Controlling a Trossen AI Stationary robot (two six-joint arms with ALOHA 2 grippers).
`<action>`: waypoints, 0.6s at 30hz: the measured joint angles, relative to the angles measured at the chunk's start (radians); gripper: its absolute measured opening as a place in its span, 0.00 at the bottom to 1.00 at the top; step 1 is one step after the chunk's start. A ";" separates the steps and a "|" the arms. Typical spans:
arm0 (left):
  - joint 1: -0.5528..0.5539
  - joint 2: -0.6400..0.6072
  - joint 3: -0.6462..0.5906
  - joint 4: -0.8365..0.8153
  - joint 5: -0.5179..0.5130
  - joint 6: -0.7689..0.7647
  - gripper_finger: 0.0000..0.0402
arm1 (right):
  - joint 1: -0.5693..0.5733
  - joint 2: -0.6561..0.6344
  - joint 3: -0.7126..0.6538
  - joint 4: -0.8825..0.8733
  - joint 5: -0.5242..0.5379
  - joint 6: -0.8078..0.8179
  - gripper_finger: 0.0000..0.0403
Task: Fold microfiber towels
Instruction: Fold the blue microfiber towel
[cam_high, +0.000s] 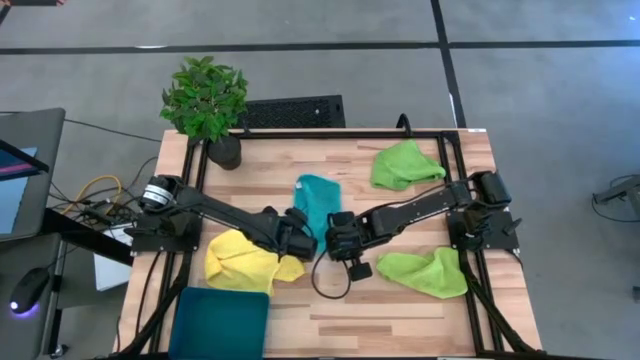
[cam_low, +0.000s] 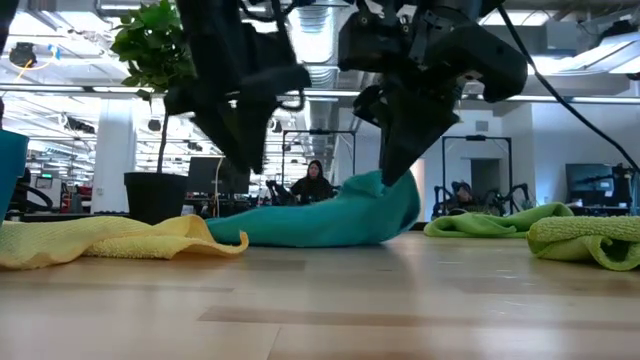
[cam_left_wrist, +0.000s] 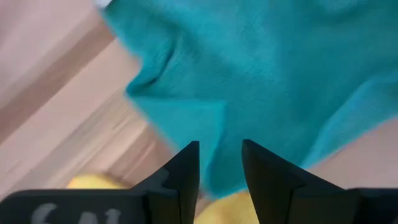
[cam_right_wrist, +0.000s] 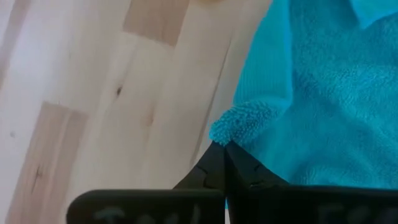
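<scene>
At the table's centre, the right gripper (cam_right_wrist: 224, 155) pinches a corner of the teal towel (cam_high: 318, 200), lifting it off the wood. The left gripper (cam_left_wrist: 221, 163) hangs spread over the opposite edge; it should clamp that corner before both draw the cloth taut and flat.

Four microfiber towels are counted: one teal towel (cam_high: 318, 203), one yellow towel (cam_high: 243, 262) and two lime green towels (cam_high: 405, 164) (cam_high: 427, 271). One dark teal tray (cam_high: 220, 322) and one potted plant (cam_high: 208, 107) are seen.
</scene>
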 joint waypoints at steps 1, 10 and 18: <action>0.000 0.003 0.000 0.000 0.006 0.018 0.28 | 0.000 0.000 0.000 -0.015 0.000 0.000 0.03; 0.009 0.054 0.001 0.010 0.052 0.341 0.28 | 0.025 0.000 0.000 -0.123 -0.002 -0.036 0.02; 0.080 0.054 0.000 0.011 0.238 0.780 0.28 | 0.048 0.000 0.000 -0.185 -0.035 -0.048 0.01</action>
